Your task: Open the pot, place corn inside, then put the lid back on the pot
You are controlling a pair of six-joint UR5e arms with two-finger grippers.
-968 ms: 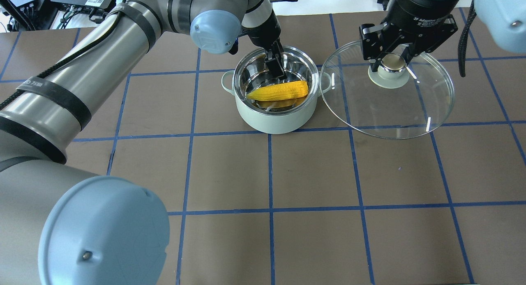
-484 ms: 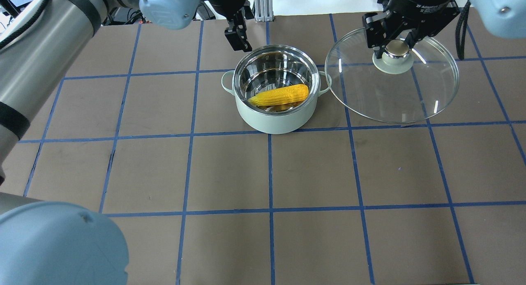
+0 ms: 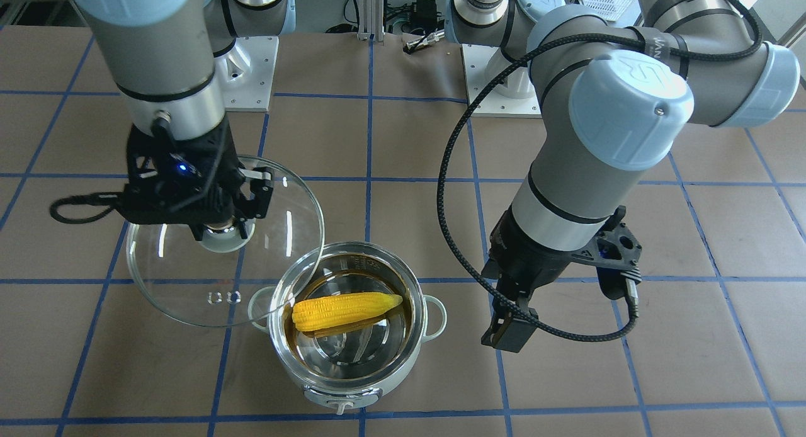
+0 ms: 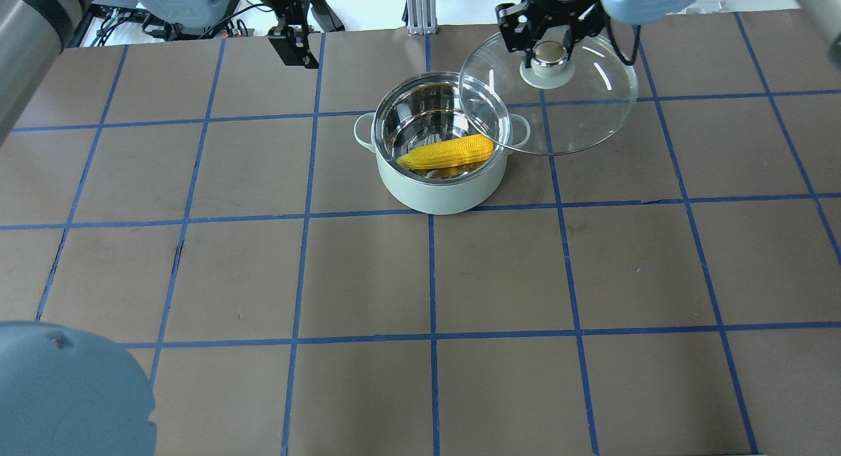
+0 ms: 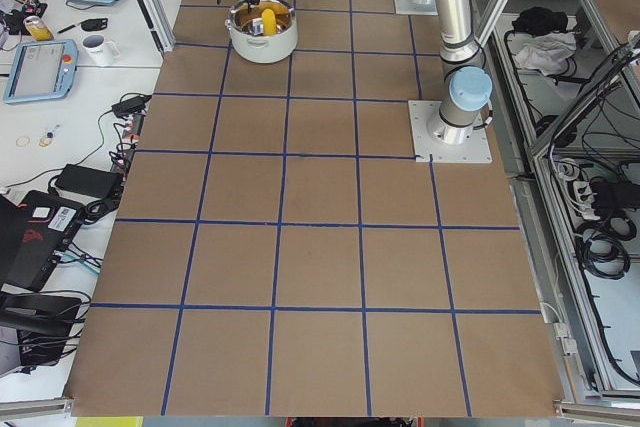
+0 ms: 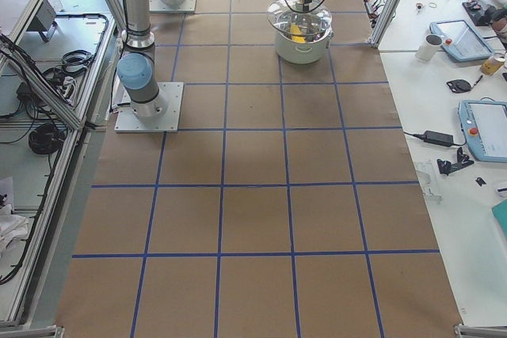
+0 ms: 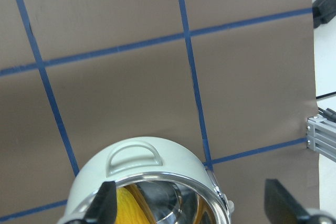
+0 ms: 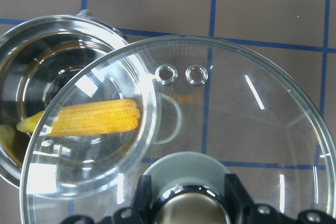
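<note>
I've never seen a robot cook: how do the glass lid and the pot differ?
The lid is clear glass; the pot is opaque mint green, steel inside. The lid hangs in the air, its knob in the jaws of the right arm; the pot stands on the table. The pot holds the corn; the lid only overlaps its rim. Both are round.

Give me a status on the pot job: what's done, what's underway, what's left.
Done: the pot is open and the corn lies inside. In hand: the right hand grips the lid, raised and partly overlapping the pot's rim. The left hand is open, off to the side. Left: centre the lid and set it down.
</note>
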